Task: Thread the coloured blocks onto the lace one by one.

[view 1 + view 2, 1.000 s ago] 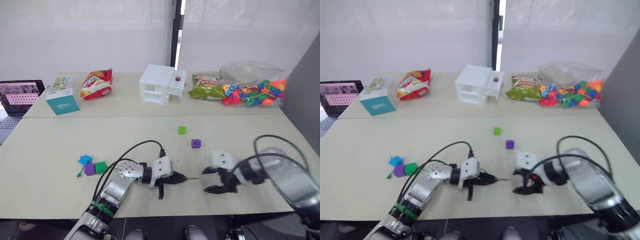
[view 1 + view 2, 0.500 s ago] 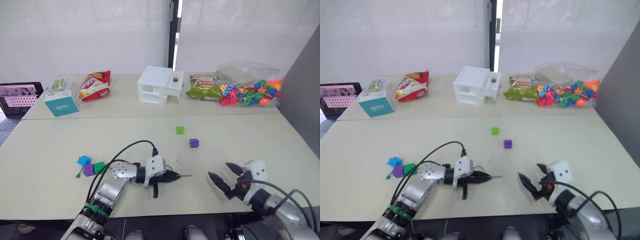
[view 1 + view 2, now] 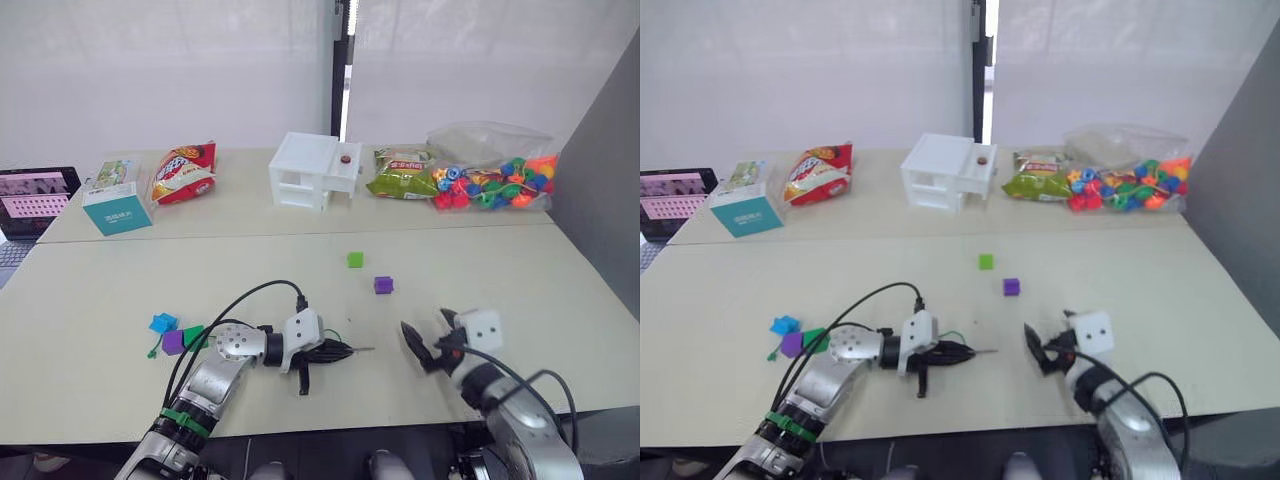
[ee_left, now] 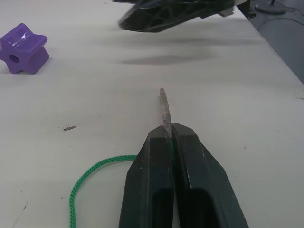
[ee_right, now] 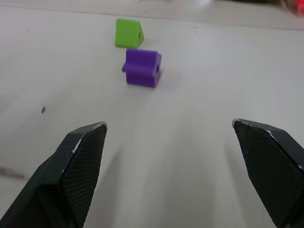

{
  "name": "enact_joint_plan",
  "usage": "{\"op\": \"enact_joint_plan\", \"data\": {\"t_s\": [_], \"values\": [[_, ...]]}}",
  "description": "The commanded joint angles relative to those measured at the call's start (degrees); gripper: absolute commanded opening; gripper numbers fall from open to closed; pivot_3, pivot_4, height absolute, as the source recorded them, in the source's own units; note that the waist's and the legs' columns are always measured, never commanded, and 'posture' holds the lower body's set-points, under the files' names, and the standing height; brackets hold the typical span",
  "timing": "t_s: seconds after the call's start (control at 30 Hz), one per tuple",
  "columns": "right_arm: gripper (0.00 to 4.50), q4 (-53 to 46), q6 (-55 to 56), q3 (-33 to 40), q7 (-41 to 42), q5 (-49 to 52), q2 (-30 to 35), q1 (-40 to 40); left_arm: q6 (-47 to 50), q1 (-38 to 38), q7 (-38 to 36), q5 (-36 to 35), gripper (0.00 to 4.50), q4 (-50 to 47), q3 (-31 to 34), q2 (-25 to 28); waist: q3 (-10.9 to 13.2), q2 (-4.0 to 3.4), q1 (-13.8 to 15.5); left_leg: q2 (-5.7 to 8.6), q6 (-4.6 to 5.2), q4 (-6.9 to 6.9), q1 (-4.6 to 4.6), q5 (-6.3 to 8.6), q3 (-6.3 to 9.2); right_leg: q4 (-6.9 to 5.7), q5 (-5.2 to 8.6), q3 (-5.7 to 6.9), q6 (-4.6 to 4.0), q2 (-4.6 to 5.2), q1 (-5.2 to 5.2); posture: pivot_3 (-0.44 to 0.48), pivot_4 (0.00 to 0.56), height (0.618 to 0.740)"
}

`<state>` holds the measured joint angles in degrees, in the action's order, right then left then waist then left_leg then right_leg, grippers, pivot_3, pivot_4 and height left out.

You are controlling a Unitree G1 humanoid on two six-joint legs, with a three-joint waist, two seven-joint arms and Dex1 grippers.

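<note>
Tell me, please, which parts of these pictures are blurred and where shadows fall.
Left wrist view: the right gripper at the far edge is smeared, with a soft shadow on the table under it; the lace tip is sharp. Right wrist view: the purple block and green block are slightly soft. Left eye view: light is even, shadows faint.

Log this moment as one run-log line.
left gripper: shut on lace tip | right gripper: open, empty, facing purple block | threaded blocks: three seen
</note>
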<state>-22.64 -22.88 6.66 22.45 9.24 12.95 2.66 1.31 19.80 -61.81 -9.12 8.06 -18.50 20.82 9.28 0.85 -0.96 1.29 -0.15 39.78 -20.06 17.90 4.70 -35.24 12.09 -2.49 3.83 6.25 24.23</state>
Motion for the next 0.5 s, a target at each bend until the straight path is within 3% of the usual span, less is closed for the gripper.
{"op": "enact_joint_plan", "data": {"t_s": [0.03,0.5], "values": [[4.47,6.20,0.75,-1.97,-1.19,-1.64,0.72,-6.32,1.72,-1.05,0.62,-0.53,0.00,-3.35,0.06,0.20,0.00,0.00,-0.03,0.00,0.00,0.00,-0.01,0.00,-0.02,0.02,0.00,-0.01,-0.01,0.00,0.00,0.000,0.150,0.740],[4.47,21.33,2.02,-4.63,0.03,-0.47,-0.04,-18.73,1.86,-1.84,2.25,0.44,0.00,-5.31,-0.34,0.64,0.00,-0.01,-0.09,0.01,0.02,-0.03,-0.02,0.01,0.00,0.02,-0.02,0.01,-0.03,0.01,0.04,0.000,0.150,0.740]]}}
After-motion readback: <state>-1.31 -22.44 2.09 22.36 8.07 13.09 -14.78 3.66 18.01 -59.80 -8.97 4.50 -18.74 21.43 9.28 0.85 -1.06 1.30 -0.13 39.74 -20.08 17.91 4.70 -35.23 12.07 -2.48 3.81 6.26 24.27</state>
